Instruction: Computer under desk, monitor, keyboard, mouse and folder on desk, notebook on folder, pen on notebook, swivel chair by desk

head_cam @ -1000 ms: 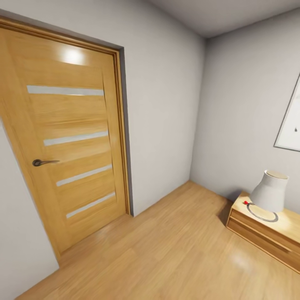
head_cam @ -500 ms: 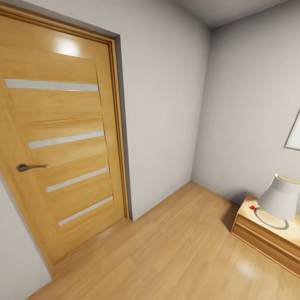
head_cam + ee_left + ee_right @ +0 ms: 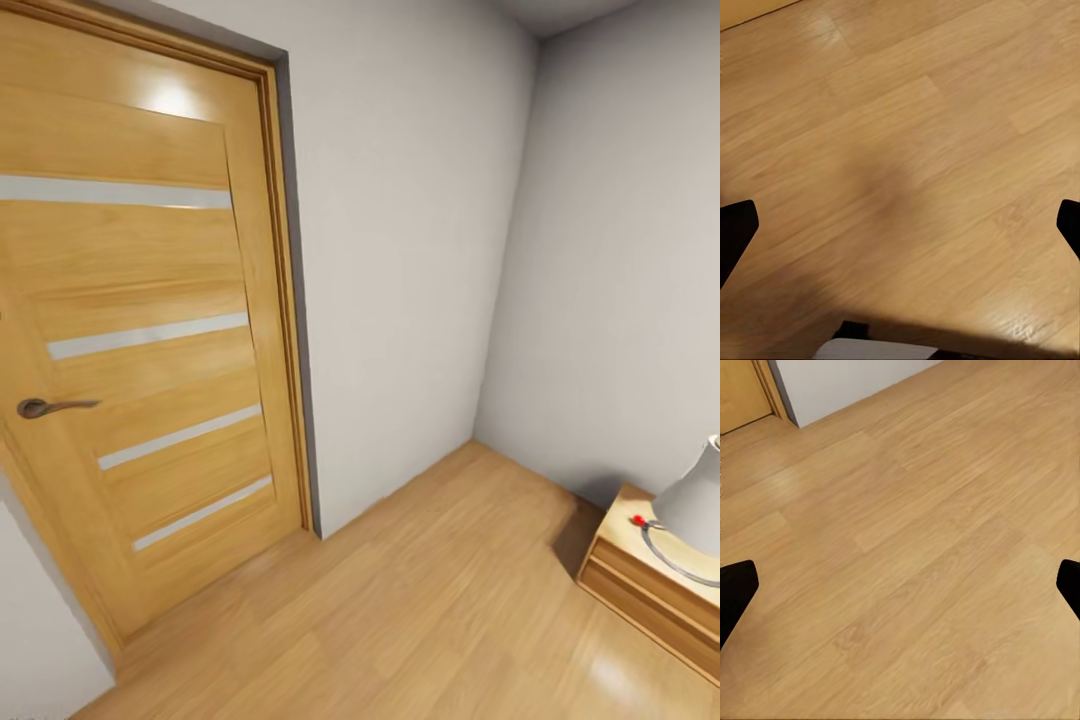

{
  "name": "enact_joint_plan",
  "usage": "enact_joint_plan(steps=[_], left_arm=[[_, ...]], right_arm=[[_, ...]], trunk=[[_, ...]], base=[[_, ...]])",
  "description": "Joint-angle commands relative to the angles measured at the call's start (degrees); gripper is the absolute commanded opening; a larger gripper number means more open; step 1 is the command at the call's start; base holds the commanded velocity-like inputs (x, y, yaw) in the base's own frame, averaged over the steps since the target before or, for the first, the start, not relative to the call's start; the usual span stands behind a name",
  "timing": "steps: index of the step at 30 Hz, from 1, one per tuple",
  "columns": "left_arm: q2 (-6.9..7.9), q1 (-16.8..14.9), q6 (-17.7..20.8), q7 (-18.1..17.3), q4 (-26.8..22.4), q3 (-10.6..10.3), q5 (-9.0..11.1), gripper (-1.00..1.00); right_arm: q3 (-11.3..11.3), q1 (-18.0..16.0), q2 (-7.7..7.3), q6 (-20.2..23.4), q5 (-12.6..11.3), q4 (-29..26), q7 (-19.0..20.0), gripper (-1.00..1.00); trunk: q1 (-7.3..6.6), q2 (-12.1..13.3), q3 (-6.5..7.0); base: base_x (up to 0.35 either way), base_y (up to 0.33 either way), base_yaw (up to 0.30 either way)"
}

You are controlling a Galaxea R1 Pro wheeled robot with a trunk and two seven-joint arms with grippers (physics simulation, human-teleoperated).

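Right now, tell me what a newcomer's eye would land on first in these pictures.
The big light-wood door with pale horizontal strips and a dark lever handle dominates the left of the head view, shut in its frame. At the right edge, a white lamp stands on a low wooden cabinet, a grey cord with a red switch curling beside it. Bare wood floor spreads between them, under both open end effectors.

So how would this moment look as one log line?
phase: travelling | ahead: closed wooden door, room corner | right: low cabinet with lamp | both hands open, empty, above wood floor
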Motion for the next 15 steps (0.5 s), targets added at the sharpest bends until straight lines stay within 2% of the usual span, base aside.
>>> enact_joint_plan(steps=[1,7,15], left_arm=[[-0.02,-0.02,-0.13,0.02,0.01,-0.03,0.32,1.00],[0.03,-0.02,-0.13,0.02,0.13,0.01,0.34,1.00],[1.13,-0.02,-0.13,-0.18,0.16,0.12,0.46,1.00]], right_arm=[[-0.04,-0.04,0.02,-0.08,0.61,0.03,-0.51,1.00],[-0.04,-0.04,0.02,-0.07,0.61,0.03,-0.52,1.00],[-0.04,-0.04,-0.02,-0.07,0.60,0.03,-0.52,1.00]], trunk=[[0.05,-0.11,-0.19],[0.05,-0.11,-0.59],[0.05,-0.11,-1.08]], base=[[0.164,-0.091,0.187],[0.076,-0.040,0.204],[0.012,-0.006,0.230]])
